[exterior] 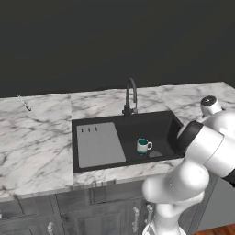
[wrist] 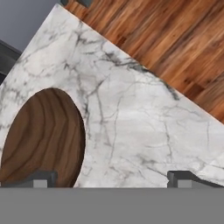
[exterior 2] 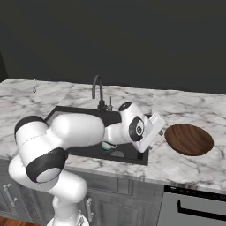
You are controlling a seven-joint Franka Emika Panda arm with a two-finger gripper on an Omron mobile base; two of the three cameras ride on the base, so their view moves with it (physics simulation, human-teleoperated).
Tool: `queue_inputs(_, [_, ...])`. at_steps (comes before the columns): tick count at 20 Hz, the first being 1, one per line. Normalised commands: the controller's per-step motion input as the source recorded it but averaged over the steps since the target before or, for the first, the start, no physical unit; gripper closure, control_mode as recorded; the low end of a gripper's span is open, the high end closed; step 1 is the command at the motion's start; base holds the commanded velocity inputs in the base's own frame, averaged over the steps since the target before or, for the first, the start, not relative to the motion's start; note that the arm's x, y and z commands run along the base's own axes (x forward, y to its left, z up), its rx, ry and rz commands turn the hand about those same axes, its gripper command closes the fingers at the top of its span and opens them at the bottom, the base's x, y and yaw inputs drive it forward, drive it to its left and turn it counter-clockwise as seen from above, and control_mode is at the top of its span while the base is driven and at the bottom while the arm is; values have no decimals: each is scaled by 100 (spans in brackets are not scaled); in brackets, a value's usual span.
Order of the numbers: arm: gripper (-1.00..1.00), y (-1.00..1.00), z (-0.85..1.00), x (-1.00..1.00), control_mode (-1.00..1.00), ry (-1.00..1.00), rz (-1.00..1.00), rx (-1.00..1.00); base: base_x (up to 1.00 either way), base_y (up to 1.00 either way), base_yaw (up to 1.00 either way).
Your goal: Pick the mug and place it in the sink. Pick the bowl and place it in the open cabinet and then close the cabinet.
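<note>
Light: even, soft, lighting the marble counter [exterior: 41, 137] brightly.
Backdrop: staying dark.
Shadows: faint.
Sharpness: looking slightly soft, coarse.

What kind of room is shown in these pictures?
Most likely a rendered kitchen: a black sink with an arched faucet set in a marble counter, and a wooden bowl resting on it.

Kitchen, marble counter [exterior: 36, 137], black sink [exterior: 160, 126], faucet [exterior: 131, 96]

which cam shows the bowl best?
Right base view: the whole bowl sits unobstructed on the marble counter, right of the sink. Hand view crops it at the left edge, behind one fingertip.
</note>
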Motion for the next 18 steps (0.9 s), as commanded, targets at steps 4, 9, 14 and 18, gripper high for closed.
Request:
queue_inputs(4, [-100,0,-15,23,-100,0,0,0,0,0,0])
queue_inputs(9, [-100,-3,-12,34,-100,0,0,0,0,0,0])
queue_inputs(14, [-100,-14,-17,32,-100,0,0,0,0,0,0])
queue_inputs(18, [-100,-8,-26,15,-100,-3,0,2,0,0,0])
